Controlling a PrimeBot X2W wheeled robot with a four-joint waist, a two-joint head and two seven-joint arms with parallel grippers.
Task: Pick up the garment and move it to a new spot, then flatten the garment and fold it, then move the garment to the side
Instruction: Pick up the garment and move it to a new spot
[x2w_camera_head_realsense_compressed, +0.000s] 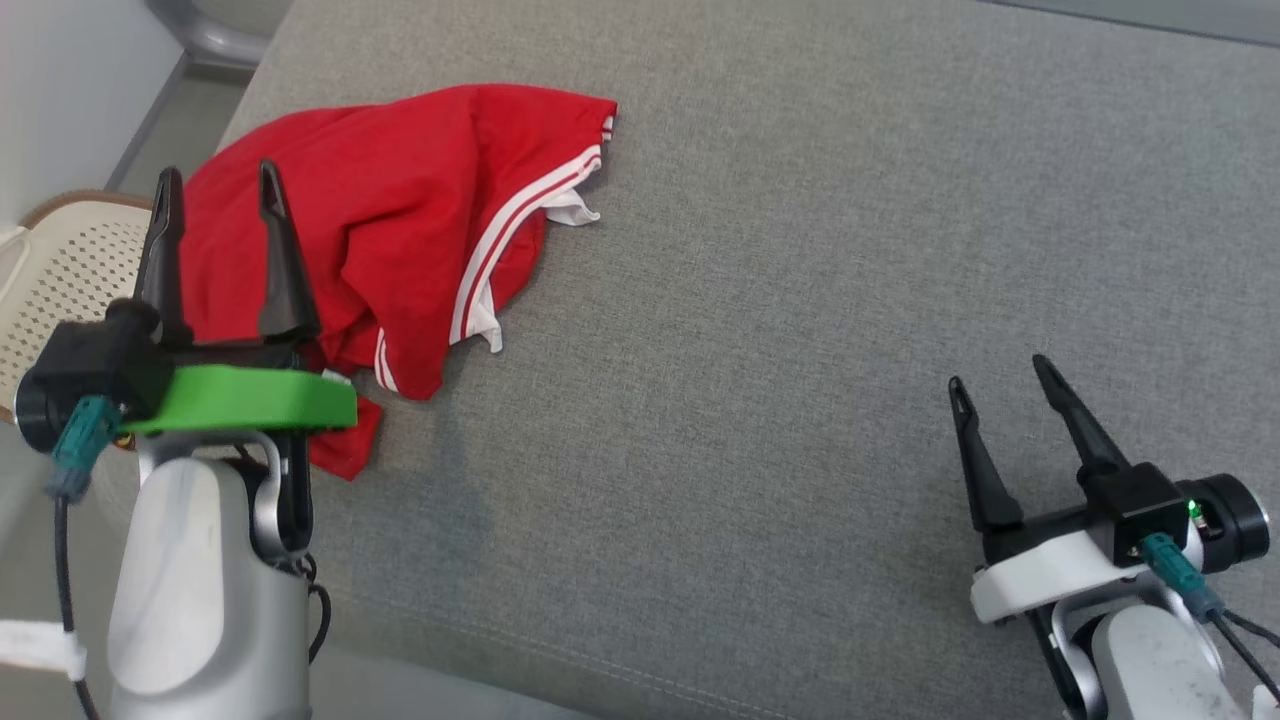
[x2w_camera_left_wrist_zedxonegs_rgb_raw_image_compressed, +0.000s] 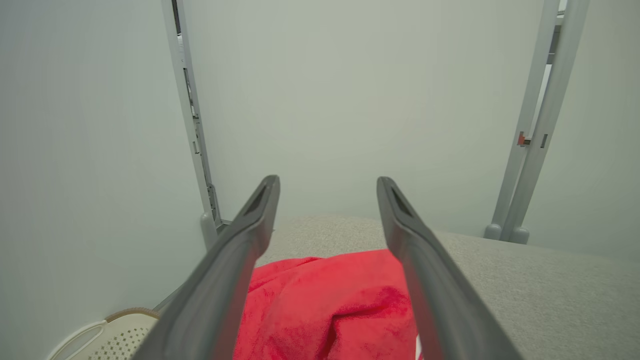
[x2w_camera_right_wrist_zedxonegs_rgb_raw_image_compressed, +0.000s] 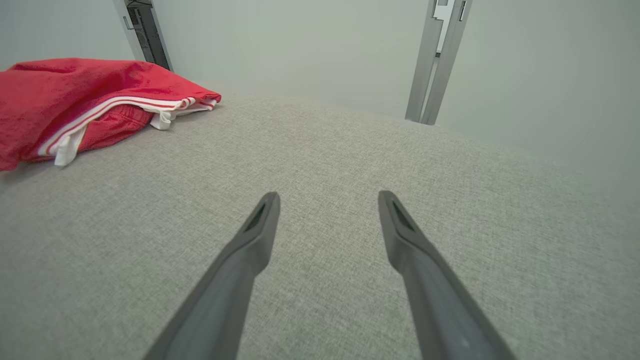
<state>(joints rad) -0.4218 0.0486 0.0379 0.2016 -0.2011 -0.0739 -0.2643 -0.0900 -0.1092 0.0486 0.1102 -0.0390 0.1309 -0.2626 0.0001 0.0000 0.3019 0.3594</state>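
While the left claw (x2w_camera_head_realsense_compressed: 219, 172) hangs over the garment, its two dark fingers stand spread wide apart and nothing is between them. The garment (x2w_camera_head_realsense_compressed: 400, 200) is a red piece of sportswear with white stripes along its edge, and it lies crumpled in a heap on the far left part of the worktop (x2w_camera_head_realsense_compressed: 800, 300), which is covered in grey woven fabric. One corner of the red cloth sticks out toward the near side of the worktop, just beside the green bracket (x2w_camera_head_realsense_compressed: 240, 400) on the left wrist. From the left wrist view the left claw (x2w_camera_left_wrist_zedxonegs_rgb_raw_image_compressed: 327, 180) points toward a pale wall, with the red cloth (x2w_camera_left_wrist_zedxonegs_rgb_raw_image_compressed: 325, 300) below the fingers; I cannot tell if they touch it. The right claw (x2w_camera_head_realsense_compressed: 998, 371) is over the bare grey fabric at the near right, well apart from the garment, and its fingers are spread as well and hold nothing. From the right wrist view the right claw (x2w_camera_right_wrist_zedxonegs_rgb_raw_image_compressed: 327, 194) is low over the worktop, and the garment (x2w_camera_right_wrist_zedxonegs_rgb_raw_image_compressed: 75, 90) shows at the far left, its white-striped hem turned to this side. A cream perforated basket (x2w_camera_head_realsense_compressed: 70, 260) stands beside the worktop on the left. Grey metal posts (x2w_camera_right_wrist_zedxonegs_rgb_raw_image_compressed: 435, 60) rise against the wall behind.
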